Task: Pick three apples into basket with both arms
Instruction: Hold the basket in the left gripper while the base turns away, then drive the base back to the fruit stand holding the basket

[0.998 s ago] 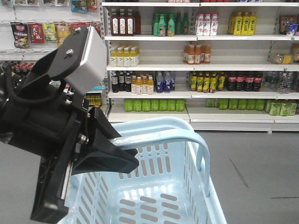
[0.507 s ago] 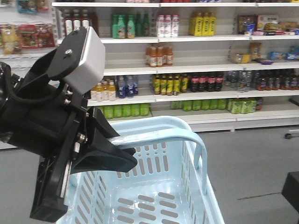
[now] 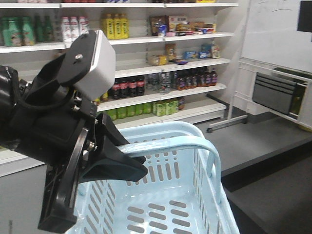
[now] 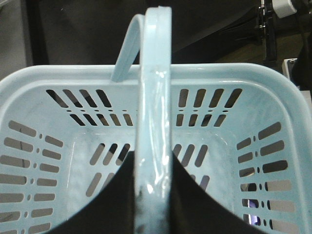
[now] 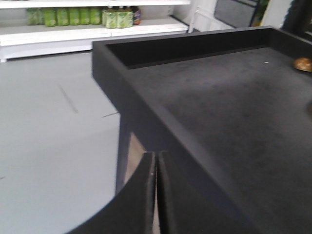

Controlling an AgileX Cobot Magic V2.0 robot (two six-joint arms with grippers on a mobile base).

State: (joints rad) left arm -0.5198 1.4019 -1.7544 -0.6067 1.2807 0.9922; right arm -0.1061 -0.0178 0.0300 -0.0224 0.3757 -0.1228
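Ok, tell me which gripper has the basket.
The left gripper, shut on the basket handle; the right gripper is shut and holds nothing.

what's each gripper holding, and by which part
The left gripper holds the basket by its handle, jaws clamped either side of it. The right gripper is shut on nothing.
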